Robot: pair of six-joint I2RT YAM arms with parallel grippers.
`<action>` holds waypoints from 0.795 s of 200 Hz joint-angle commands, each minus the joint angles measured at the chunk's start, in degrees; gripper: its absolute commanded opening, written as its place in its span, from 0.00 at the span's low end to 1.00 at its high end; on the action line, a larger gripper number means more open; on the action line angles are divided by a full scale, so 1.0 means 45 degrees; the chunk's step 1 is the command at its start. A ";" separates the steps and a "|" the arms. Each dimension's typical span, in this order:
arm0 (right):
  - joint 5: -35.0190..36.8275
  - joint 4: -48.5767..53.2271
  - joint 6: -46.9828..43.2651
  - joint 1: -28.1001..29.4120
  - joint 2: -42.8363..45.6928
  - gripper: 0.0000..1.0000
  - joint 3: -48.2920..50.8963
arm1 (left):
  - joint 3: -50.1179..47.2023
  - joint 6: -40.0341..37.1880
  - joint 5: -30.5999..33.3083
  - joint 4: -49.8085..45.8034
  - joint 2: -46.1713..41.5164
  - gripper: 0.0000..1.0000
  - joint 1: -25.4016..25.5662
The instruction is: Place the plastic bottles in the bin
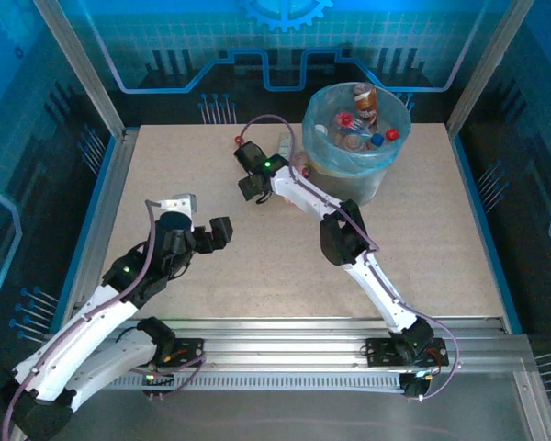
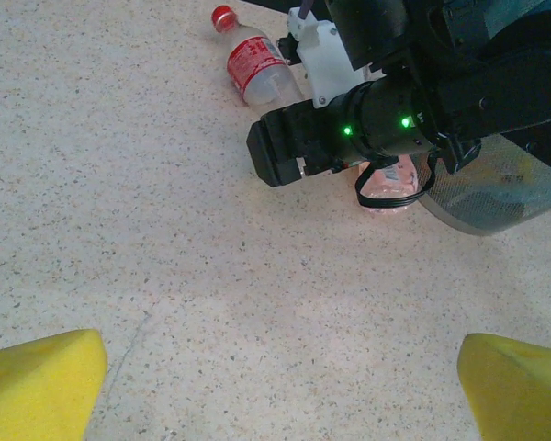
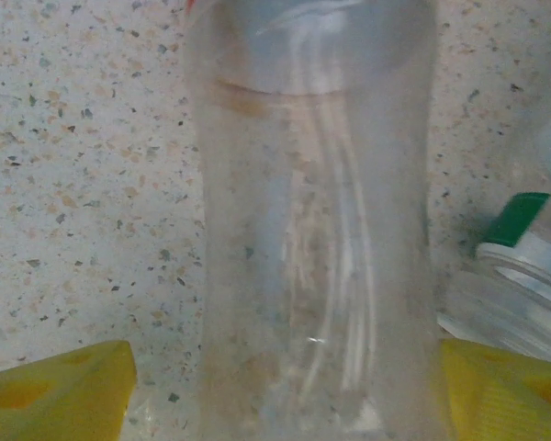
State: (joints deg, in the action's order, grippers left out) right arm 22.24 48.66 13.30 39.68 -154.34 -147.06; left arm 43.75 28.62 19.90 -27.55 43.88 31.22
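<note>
bottle (image 3: 312,230), clear and waisted, lies between the wide-apart yellow pads (image 3: 55,390) of the right end effector (image 3: 280,386); that arm stretches low beside the bin (image 1: 372,184); left end effector (image 2: 275,377) wide open.

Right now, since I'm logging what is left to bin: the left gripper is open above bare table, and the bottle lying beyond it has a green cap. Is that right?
Not quite. The cap is red, not green. The left wrist view shows the bottle lying on its side beyond the open left gripper, which does hang over bare table.
</note>
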 commanded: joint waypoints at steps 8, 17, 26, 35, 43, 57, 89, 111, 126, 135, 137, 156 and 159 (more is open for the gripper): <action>-0.0114 0.0310 -0.0040 -0.0049 -0.0178 0.75 -0.0586 | 0.0135 0.0216 -0.0060 0.0360 0.0166 0.99 -0.0112; -0.0124 0.0413 0.0030 -0.0013 -0.0062 0.71 -0.0441 | 0.0150 0.0241 -0.0069 0.0377 0.0190 0.99 -0.0105; -0.0123 0.0472 0.0093 0.0043 0.0157 0.68 -0.0202 | 0.0154 0.0272 -0.0101 0.0413 0.0205 0.99 -0.0112; -0.0118 0.0513 0.0147 0.0096 0.0405 0.63 0.0087 | 0.0170 0.0299 -0.0095 0.0419 0.0210 0.99 -0.0103; -0.0119 0.0514 0.0201 0.0171 0.0686 0.61 0.0437 | 0.0207 0.0319 -0.0094 0.0419 0.0210 0.99 -0.0104; -0.0099 0.0507 0.0327 0.0334 0.1300 0.58 0.1184 | 0.0240 0.0360 -0.0111 0.0380 0.0201 0.98 -0.0105; 0.0019 -0.0137 0.0677 0.0889 0.3363 0.56 0.4195 | 0.0264 0.0438 -0.0151 0.0359 0.0132 0.98 -0.0103; -0.0158 -0.0676 0.1181 0.1224 0.5111 0.56 0.6809 | 0.0287 0.0288 -0.0203 0.0476 0.0170 0.98 -0.0106; -0.0206 -0.1233 0.1468 0.1460 0.6242 0.57 0.8678 | 0.0347 0.0200 -0.0148 0.0601 0.0248 0.98 -0.0119; -0.0306 -0.1504 0.1632 0.1593 0.6828 0.57 0.9699 | 0.0400 0.0173 -0.0135 0.0688 0.0339 0.98 -0.0120; -0.0316 -0.1553 0.1663 0.1607 0.6957 0.57 0.9894 | 0.0412 0.0166 -0.0157 0.0692 0.0355 0.98 -0.0121; -0.0325 -0.2265 0.1859 0.1858 0.7960 0.58 1.1800 | 0.0530 0.0144 -0.0268 0.0941 0.0550 0.98 -0.0134; -0.0359 -0.2424 0.1870 0.1891 0.8086 0.58 1.2097 | 0.0564 0.0144 -0.0309 0.0978 0.0590 0.98 -0.0123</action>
State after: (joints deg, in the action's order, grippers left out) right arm 21.28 43.33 18.70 47.22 -123.68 -100.90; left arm 43.86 29.71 19.66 -26.00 45.54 31.22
